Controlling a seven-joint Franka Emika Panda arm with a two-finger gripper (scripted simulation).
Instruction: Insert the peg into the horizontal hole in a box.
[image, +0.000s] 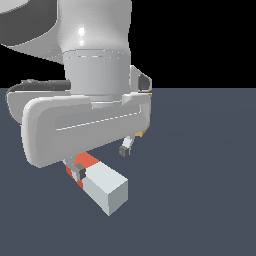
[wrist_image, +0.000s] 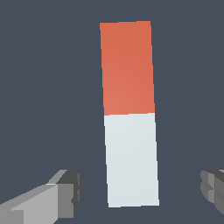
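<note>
Simulated scene: flat featureless slate floor (image: 200, 200), black void backdrop, untextured rendered shapes.

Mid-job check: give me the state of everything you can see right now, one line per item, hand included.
peg: lying flat on the floor, not gripped, red-orange part and white-grey part both visible.
hand: open, fingers straddling the peg's white-grey part with gaps on both sides, touching nothing.
box: only a small tan-orange sliver shows behind the arm in the exterior view; its hole is hidden.
</note>
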